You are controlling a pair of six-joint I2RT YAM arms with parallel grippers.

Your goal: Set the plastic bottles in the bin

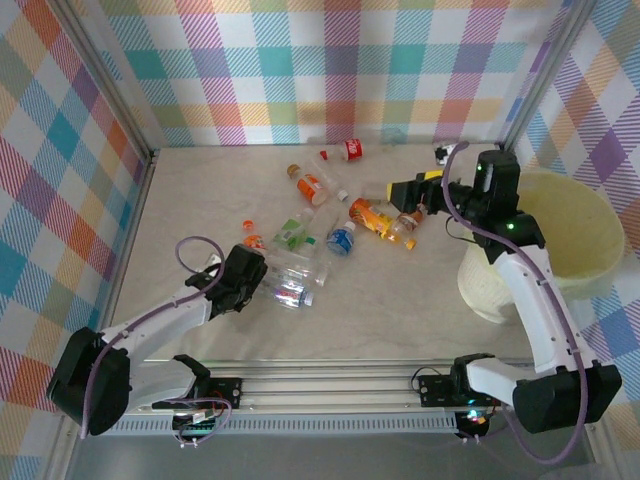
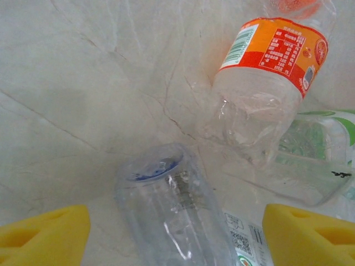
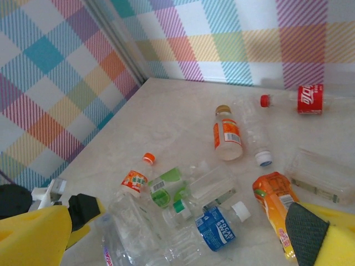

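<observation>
Blue-labelled bottle (image 3: pixel 217 231) reads Pocari; red-labelled bottle (image 3: pixel 299 100) carries white script. Left gripper (image 2: pixel 177 227) stands parted either side of a clear bottle (image 2: pixel 172 210); right gripper (image 1: pixel 403 197) spread wide, empty.

Our left arm (image 1: pixel 150 325) stretches forward and rightward from its base, wrist kept low. The left hand (image 1: pixel 262 282) points ahead and down, its yellow fingers (image 2: pixel 44 235) standing well apart. Our right arm (image 1: pixel 535 300) climbs steeply from its base and bends leftward at the top (elbow high). The right hand (image 1: pixel 405 192) tilts slightly downward, its jaws spread wide.
</observation>
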